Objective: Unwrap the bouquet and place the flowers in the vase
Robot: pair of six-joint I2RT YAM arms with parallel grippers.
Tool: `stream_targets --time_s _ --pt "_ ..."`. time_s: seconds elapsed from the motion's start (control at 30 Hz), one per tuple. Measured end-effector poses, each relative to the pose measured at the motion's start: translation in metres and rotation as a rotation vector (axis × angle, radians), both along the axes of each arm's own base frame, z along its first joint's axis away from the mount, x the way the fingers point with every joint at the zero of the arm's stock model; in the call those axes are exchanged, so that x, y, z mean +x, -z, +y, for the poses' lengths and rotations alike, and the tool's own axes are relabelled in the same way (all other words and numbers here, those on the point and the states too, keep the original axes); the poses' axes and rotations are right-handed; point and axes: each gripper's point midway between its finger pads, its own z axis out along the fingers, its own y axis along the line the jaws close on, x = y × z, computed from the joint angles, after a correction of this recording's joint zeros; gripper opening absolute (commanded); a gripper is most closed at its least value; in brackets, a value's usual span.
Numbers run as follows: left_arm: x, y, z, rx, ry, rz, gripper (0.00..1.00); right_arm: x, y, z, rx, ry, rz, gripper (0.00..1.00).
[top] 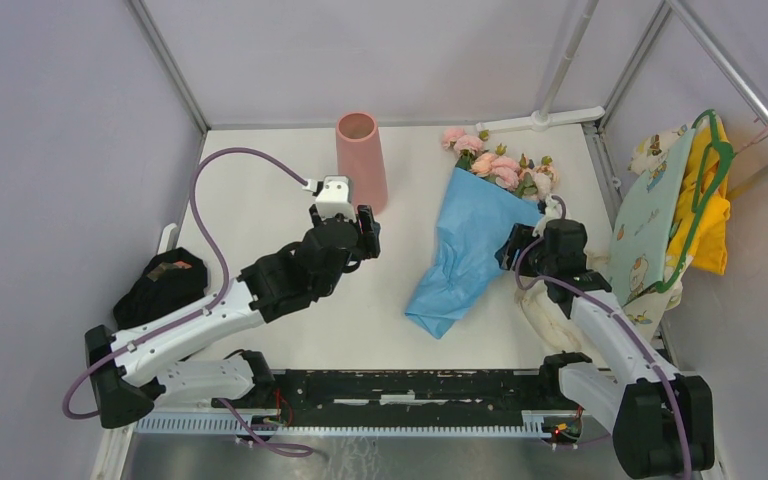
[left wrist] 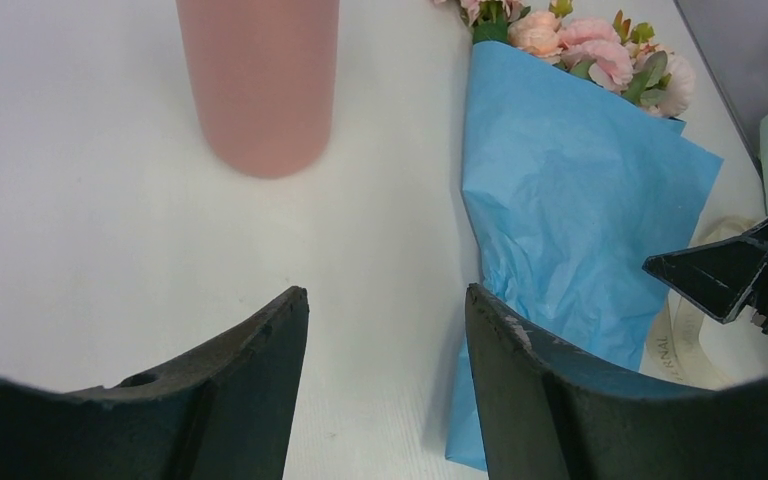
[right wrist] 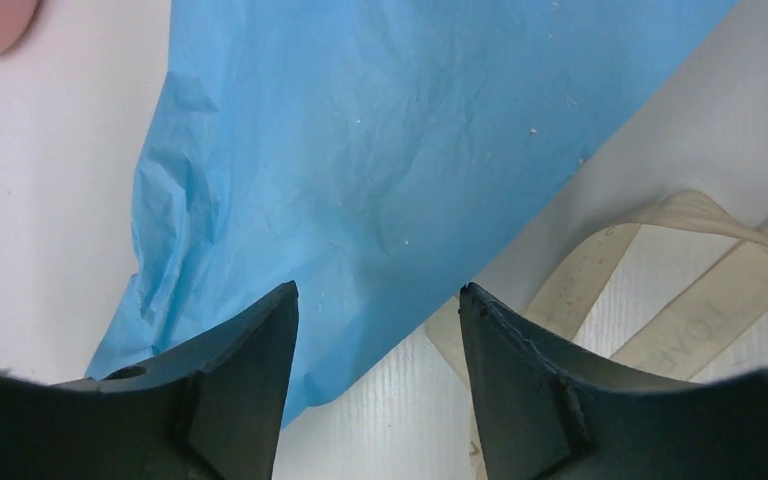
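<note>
- Top view: the bouquet (top: 465,250) lies wrapped at centre right of the white table (top: 260,200), with its roses (top: 500,168) toward the upper right. The salmon vase (top: 361,160) stands upright at upper centre, well apart from it. The right gripper (top: 510,250) hovers at the wrap's right edge and the left gripper (top: 368,232) sits just below the vase; both are released and hold nothing. Metal frame poles (top: 570,60) and pale walls close the space, and a yellow garment (top: 712,200) hangs at right.
- Left wrist view: the jaws are parted over bare table, and the blue paper (left wrist: 570,220) fills the right half. Pinning the narrow end from here looks wise.
- Right wrist view: the jaws are parted above the paper's loose edge, with a cream strap (right wrist: 660,260) just beside it. Best to pinch only the top layer and keep clear of the strap.
</note>
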Motion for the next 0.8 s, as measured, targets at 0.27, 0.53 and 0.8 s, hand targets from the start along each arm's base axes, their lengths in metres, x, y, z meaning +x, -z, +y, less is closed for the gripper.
stream_targets --time_s 0.27,0.53,0.8 --pt "0.001 0.007 -0.004 0.016 0.007 0.014 0.66 0.009 0.006 0.009 0.038 -0.024 -0.007 0.11" --pt "0.001 0.007 -0.004 0.017 0.006 0.014 0.66 0.025 -0.016 0.028 0.106 -0.096 -0.049 0.03" --pt "0.002 -0.003 -0.005 0.001 0.005 0.003 0.66 0.078 -0.13 0.106 0.202 -0.308 -0.299 0.04"
